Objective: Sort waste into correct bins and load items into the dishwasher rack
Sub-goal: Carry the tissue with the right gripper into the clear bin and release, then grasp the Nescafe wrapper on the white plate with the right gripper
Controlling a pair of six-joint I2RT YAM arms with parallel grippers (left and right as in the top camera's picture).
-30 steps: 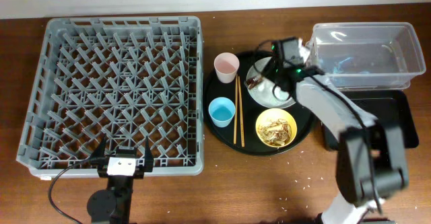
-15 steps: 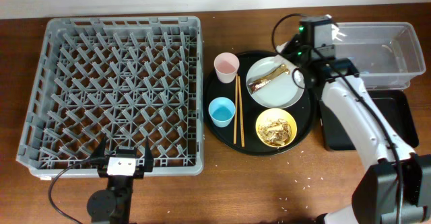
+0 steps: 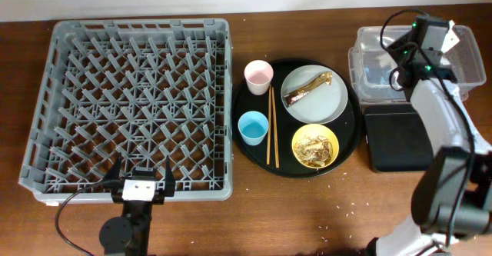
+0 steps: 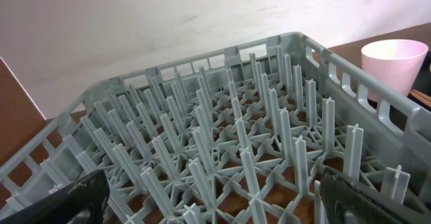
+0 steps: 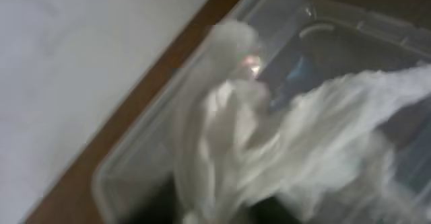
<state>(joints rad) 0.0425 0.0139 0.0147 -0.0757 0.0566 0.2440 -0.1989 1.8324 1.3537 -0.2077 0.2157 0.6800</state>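
Note:
My right gripper [image 3: 444, 39] hangs over the clear tub [image 3: 384, 31]. The crumpled white napkin [image 3: 463, 41] is at its tip. In the right wrist view the napkin [image 5: 323, 130] is blurred and fills the frame above the tub [image 5: 135, 163], hiding the jaws. The brown wrapper [image 3: 307, 87] lies on the plate [image 3: 311, 108]. Food scraps [image 3: 314, 147] fill the yellow bowl [image 3: 335, 137]. The pink cup [image 3: 258, 74], blue cup [image 3: 251, 126] and chopsticks [image 3: 272, 125] lie beside them. My left gripper [image 3: 141, 175] stands open at the near edge of the dishwasher rack [image 3: 142, 25].
The dishes sit on a round black tray [image 3: 346, 137] between the rack and the bins. The flat black tray [image 3: 396, 137] lies just in front of the tub. In the left wrist view, rack pegs [image 4: 222, 136] fill the frame, with the pink cup [image 4: 396, 61] at right.
My right arm has swung from the plate to above the clear tub, carrying the napkin. The wrapper is now uncovered on the plate. The left arm has not moved.

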